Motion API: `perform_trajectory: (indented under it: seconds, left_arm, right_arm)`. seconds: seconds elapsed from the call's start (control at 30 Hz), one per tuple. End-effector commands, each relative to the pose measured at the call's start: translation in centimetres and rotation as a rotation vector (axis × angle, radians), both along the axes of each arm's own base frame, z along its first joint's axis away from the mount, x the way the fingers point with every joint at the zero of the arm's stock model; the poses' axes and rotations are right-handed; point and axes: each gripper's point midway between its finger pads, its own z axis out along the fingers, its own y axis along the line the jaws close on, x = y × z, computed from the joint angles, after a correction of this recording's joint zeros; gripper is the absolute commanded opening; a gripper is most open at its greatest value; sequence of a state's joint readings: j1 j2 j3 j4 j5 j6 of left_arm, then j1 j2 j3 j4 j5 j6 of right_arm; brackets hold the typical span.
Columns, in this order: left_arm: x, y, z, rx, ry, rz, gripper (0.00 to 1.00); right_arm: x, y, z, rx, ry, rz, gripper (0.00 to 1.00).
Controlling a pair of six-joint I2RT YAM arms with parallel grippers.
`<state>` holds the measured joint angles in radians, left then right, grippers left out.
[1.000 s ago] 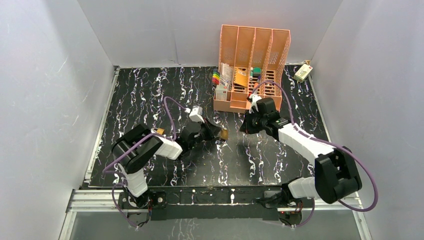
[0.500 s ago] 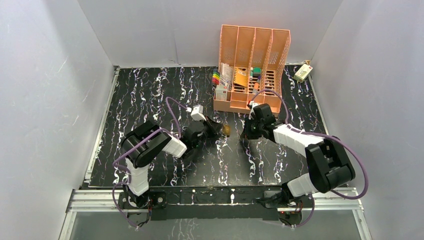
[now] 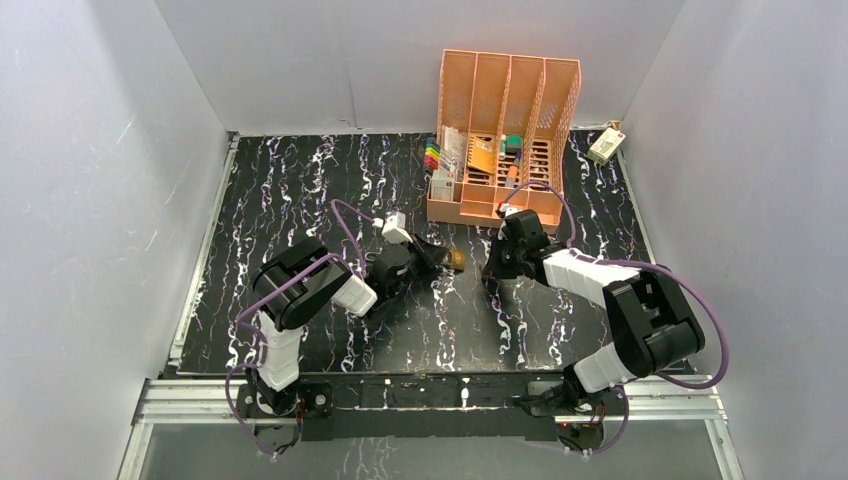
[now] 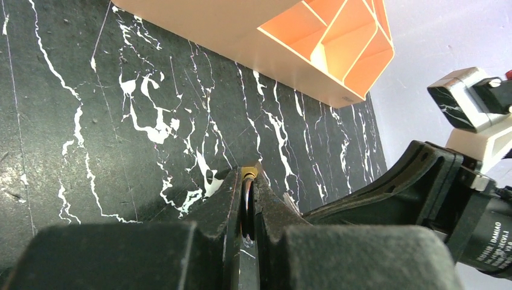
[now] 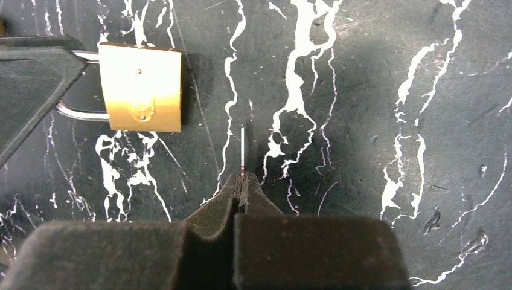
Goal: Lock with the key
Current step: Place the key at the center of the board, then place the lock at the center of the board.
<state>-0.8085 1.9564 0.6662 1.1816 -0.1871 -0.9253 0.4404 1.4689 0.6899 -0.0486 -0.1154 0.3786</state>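
Note:
A brass padlock (image 5: 140, 88) with a steel shackle is held by my left gripper (image 3: 437, 258), which is shut on its shackle. The padlock shows in the top view (image 3: 455, 259) and as a brass sliver between the fingers in the left wrist view (image 4: 248, 175). My right gripper (image 3: 492, 268) is shut on a thin key (image 5: 242, 151), seen edge-on, its blade sticking out past the fingertips. The key tip sits right of the padlock's body, apart from it. The keyhole face is hidden.
An orange desk organiser (image 3: 505, 130) with pens and small items stands at the back, also in the left wrist view (image 4: 290, 48). A small white box (image 3: 605, 146) lies at the back right. The black marbled table (image 3: 300, 190) spreads around.
My left gripper has carried the padlock right and slightly back, toward the right gripper. My right gripper has lowered and shifted a little to the front.

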Motion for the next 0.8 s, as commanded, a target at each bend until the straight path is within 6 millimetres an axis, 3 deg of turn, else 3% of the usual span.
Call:
perform_trajectory:
  seconds: [0.0,0.2,0.43,0.6,0.77]
  left_arm:
    - [-0.3,-0.7,-0.5,0.002,0.007,-0.013,0.00]
    - [-0.5,-1.3,-0.7,-0.004,0.015,-0.039,0.00]
    - [-0.8,-2.2,-1.3,-0.019,0.038,-0.078,0.00]
    - [-1.2,-2.3,-1.9,-0.023,0.064,-0.087,0.00]
    - [-1.4,-1.9,-2.1,-0.015,0.068,-0.080,0.01]
  right_arm:
    - [1.9,-0.4,0.6,-0.019,-0.060,-0.045,0.00]
    - [2.8,-0.6,0.8,-0.011,-0.088,-0.077,0.00]
    - [3.1,-0.7,1.4,-0.011,-0.110,-0.077,0.25]
    - [3.3,-0.8,1.8,-0.019,-0.117,-0.068,0.52]
    - [3.5,-1.1,2.2,-0.023,-0.130,-0.065,0.61]
